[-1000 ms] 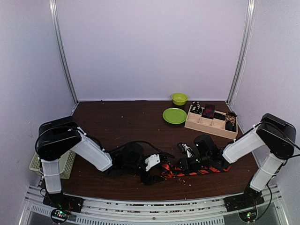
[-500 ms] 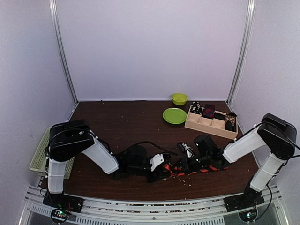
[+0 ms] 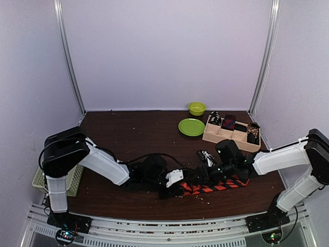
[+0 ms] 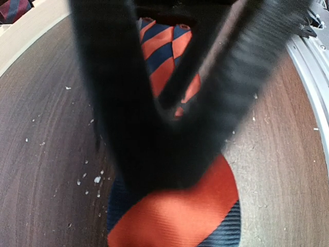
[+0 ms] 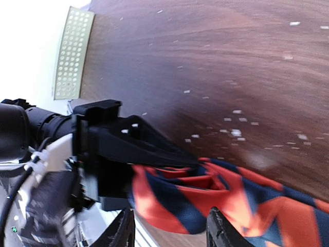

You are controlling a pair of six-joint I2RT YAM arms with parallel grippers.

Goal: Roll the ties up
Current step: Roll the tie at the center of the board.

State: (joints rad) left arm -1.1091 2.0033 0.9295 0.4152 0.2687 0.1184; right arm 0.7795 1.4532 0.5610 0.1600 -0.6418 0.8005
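An orange-red tie with dark diagonal stripes [image 3: 218,186] lies flat along the front middle of the table, its left end turned into a loose roll [image 5: 203,198]. My left gripper [image 3: 173,186] comes in low from the left, and its black fingers [image 4: 128,128] meet in a V, shut on that rolled end [image 4: 175,218]. Just right of the roll and above the tie hovers my right gripper [image 3: 206,174]. Its two fingertips [image 5: 125,230] stand apart at the bottom of its wrist view, open, gripping nothing.
A wooden tray [image 3: 226,138] with several rolled ties stands at the back right, a green plate [image 3: 191,126] and a green bowl [image 3: 196,108] to its left. A pale mesh basket [image 3: 74,181] sits at the left edge. Crumbs dot the table; the metal rail [image 4: 311,72] runs along the front.
My left gripper has slid right and closed on the tie's rolled end. My right gripper has opened, let go of the tie and drawn back a little.
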